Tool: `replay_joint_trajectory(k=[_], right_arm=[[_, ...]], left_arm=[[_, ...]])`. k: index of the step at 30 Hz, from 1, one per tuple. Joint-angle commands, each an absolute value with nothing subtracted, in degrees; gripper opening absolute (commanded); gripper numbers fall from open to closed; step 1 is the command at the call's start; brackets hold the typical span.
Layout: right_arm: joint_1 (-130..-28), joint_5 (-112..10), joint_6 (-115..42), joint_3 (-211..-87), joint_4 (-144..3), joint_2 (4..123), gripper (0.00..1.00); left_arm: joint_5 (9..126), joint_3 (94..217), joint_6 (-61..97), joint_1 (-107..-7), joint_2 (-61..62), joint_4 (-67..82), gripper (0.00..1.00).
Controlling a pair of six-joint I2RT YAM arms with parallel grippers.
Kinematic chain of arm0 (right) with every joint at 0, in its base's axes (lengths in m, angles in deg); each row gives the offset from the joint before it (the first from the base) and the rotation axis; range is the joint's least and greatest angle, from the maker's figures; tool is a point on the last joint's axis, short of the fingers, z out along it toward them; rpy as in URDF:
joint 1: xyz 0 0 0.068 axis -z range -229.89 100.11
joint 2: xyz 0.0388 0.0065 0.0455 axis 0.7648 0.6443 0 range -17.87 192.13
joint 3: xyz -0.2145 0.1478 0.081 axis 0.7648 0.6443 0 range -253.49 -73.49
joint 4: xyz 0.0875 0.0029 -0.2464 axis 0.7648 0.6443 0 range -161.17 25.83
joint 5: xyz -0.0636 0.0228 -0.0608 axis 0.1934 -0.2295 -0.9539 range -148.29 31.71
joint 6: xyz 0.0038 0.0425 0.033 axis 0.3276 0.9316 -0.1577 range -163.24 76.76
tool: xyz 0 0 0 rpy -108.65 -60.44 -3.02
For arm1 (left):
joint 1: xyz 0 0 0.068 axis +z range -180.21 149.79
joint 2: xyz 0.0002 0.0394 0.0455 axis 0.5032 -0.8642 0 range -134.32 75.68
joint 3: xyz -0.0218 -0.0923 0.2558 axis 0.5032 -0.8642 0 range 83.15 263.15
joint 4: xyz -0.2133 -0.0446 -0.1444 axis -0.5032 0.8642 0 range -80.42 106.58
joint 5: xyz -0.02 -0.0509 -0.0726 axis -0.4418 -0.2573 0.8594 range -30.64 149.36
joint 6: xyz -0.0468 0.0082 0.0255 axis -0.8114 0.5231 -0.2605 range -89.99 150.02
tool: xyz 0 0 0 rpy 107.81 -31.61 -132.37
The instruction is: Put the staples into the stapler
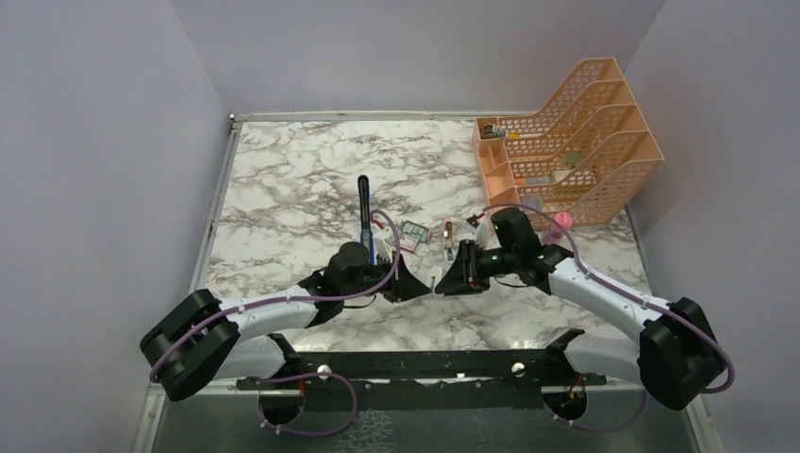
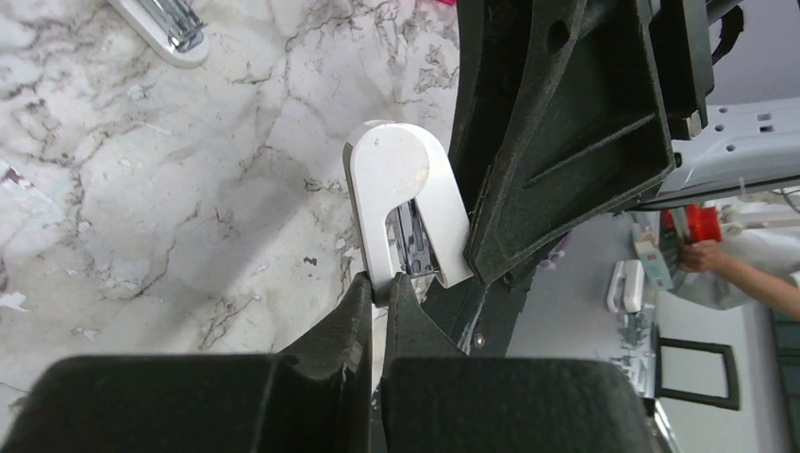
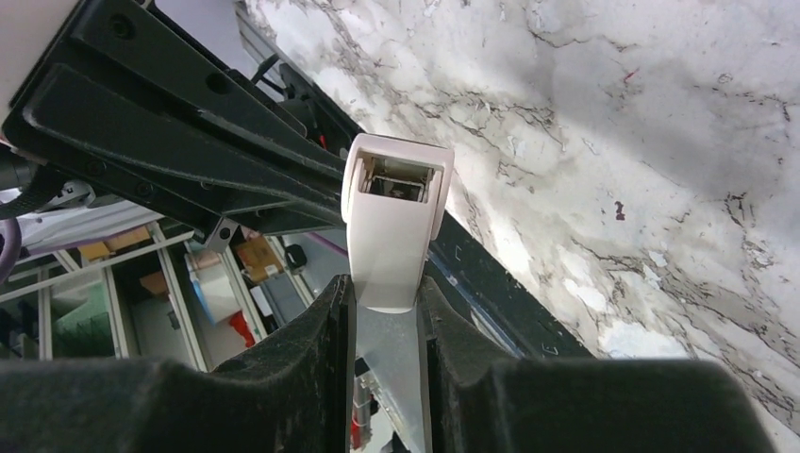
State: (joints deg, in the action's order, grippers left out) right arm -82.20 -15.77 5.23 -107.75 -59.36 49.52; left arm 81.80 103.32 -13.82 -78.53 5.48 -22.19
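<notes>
The long blue stapler (image 1: 365,225) with its black top arm lies on the marble to the left of centre, beside my left wrist. The small pink-and-white staples box (image 1: 412,234) lies just right of it. My left gripper (image 2: 379,283) and right gripper (image 3: 385,294) meet at the table's middle front. Both are shut on one small white stapler-shaped body (image 2: 401,165) with a metal channel inside, held between them (image 1: 435,279). The left pinches one of its thin side walls. The right clamps its closed end (image 3: 389,236), its open end pointing away.
An orange desk organiser (image 1: 566,142) with small items stands at the back right. A pink object (image 1: 563,220) lies in front of it. A small reddish item (image 1: 448,232) lies right of the staples box. Another white-and-metal piece (image 2: 170,28) lies on the marble.
</notes>
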Motion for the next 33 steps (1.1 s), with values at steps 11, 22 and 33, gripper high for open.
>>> replay_joint_trajectory(k=[11,22,33], right_arm=[[-82.3,-23.4,2.0,-115.0,-46.2,44.5,0.22],[-82.2,-33.1,-1.8,-119.4,-41.5,45.9,0.29],[-81.9,-32.3,-0.4,-118.1,-43.3,46.0,0.42]], left_arm=[[70.6,106.3,3.4,-78.1,8.8,-3.1,0.00],[73.5,105.0,5.5,-80.4,10.0,-6.0,0.00],[72.2,103.5,6.0,-84.2,14.8,-7.6,0.00]])
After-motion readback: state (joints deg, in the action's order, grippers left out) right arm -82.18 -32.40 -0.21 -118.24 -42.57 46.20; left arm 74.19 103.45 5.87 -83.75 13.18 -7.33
